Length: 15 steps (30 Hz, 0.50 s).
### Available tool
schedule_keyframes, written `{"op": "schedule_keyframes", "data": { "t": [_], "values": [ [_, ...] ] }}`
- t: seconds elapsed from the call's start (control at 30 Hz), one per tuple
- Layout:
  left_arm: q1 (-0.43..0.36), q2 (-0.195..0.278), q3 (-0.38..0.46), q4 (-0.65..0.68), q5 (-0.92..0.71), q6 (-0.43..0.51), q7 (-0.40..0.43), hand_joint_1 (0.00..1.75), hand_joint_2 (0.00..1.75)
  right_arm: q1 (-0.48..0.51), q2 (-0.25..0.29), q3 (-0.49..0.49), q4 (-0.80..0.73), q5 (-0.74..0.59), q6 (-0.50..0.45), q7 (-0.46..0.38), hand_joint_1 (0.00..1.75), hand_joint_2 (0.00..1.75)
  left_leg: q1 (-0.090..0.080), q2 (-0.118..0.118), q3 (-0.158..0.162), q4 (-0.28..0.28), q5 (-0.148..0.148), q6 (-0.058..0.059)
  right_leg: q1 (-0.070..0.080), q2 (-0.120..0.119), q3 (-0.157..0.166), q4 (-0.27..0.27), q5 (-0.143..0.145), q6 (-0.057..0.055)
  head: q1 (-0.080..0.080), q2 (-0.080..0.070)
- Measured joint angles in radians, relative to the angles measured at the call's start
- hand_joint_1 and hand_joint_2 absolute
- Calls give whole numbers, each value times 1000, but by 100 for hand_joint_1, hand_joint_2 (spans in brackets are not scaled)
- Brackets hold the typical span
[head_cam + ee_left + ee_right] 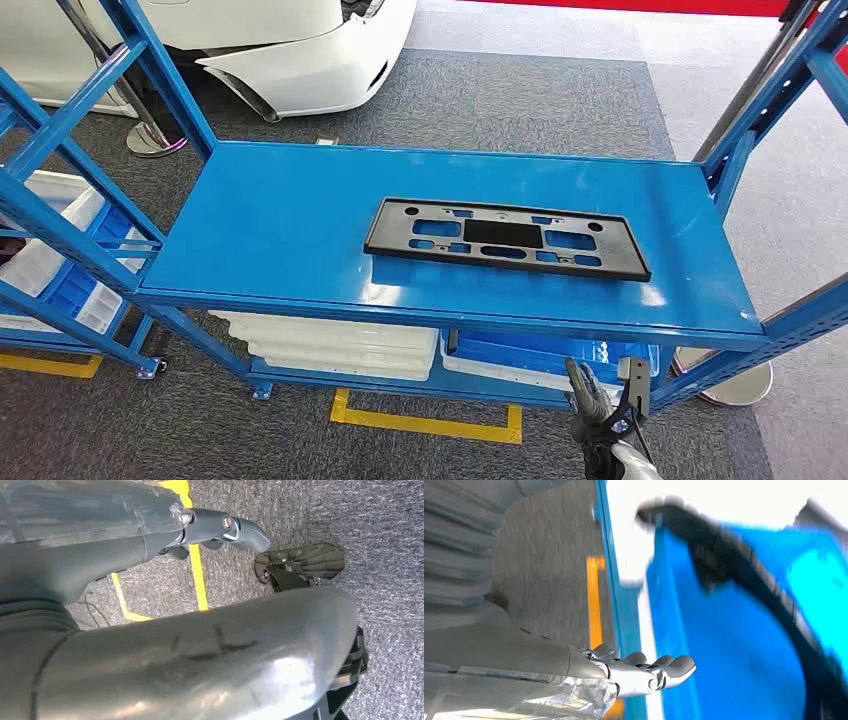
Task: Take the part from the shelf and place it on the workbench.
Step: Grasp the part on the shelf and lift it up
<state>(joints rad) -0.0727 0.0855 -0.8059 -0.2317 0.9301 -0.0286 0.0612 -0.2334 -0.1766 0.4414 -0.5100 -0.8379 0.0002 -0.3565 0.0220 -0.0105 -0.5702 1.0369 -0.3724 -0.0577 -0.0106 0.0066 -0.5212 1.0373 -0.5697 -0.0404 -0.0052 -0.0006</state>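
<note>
bright even light | glare on shelf | right wrist view blurred, overexposed

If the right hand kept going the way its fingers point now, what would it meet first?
Probably the blue bin under the shelf top, well short of the black part; depth is unclear.

open shelf top, corner posts flanking

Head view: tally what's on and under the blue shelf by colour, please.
Black part on the top board: 1
White trays stacked underneath: 1 stack, count unclear
Blue bin underneath: 1
Total: 3 groups
</note>
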Motion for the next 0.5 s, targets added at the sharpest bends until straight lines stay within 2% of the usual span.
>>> {"op": "schedule_keyframes", "data": {
  "t": [0.13,0.27,0.5],
  "values": [
    [-2,0,-3,0,8,0,-3,0,0,-1,7,12,-67,-21,26,59,0,175,0,0,0,0,0,0,0,0,0,0,0,0,0,0],
    [-4,0,-10,1,15,4,-8,0,0,-3,16,40,-149,-28,13,129,0,175,0,0,0,0,0,0,0,0,0,0,0,0,0,0],
    [-4,0,-24,1,16,8,-9,0,0,5,19,70,-232,-21,-6,166,0,175,0,0,0,0,0,0,0,1,0,0,0,0,0,0]
  ]
}}
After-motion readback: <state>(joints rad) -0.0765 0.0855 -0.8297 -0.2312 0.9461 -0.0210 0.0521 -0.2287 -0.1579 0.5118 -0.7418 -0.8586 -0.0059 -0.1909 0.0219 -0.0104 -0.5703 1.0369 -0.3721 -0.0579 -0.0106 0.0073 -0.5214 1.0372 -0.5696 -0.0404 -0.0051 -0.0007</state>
